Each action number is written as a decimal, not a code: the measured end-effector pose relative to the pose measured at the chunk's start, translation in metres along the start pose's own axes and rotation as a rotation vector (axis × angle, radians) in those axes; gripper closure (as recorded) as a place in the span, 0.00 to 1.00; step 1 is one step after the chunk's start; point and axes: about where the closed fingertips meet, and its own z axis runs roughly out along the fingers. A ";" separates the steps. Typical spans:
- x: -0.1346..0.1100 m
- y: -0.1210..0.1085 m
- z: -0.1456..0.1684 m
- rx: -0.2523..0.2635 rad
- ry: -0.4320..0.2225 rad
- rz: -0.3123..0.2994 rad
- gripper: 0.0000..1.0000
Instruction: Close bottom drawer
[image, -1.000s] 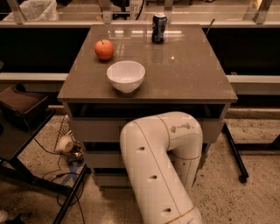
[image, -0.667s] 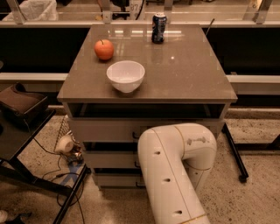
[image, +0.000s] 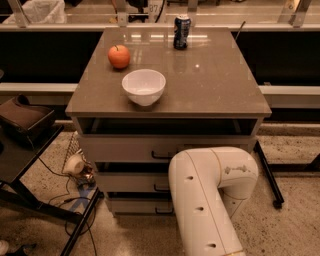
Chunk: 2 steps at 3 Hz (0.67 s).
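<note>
The bottom drawer (image: 136, 205) is the lowest pale front of the cabinet, with a small black handle (image: 164, 211) near its centre. Its right part is hidden behind my white arm (image: 212, 192), which bends in front of the cabinet's lower right. The middle drawer (image: 131, 182) and the top drawer (image: 127, 149) sit above it, each with a like handle. I cannot tell whether the bottom front stands out from the others. My gripper is out of view, hidden by the arm or past the frame.
On the brown cabinet top (image: 215, 85) stand a white bowl (image: 143, 86), a red apple (image: 119, 56) and a dark can (image: 182, 24). A dark stand with cables (image: 30, 165) is at the left, a black leg (image: 267, 172) at the right. The floor is speckled.
My arm's elbow has swung to the right and lower across the cabinet's front, uncovering more of the drawer handles. The things on top have not moved.
</note>
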 end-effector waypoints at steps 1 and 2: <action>-0.014 0.003 0.019 0.037 -0.011 -0.025 0.00; -0.033 0.005 0.041 0.093 -0.015 -0.090 0.00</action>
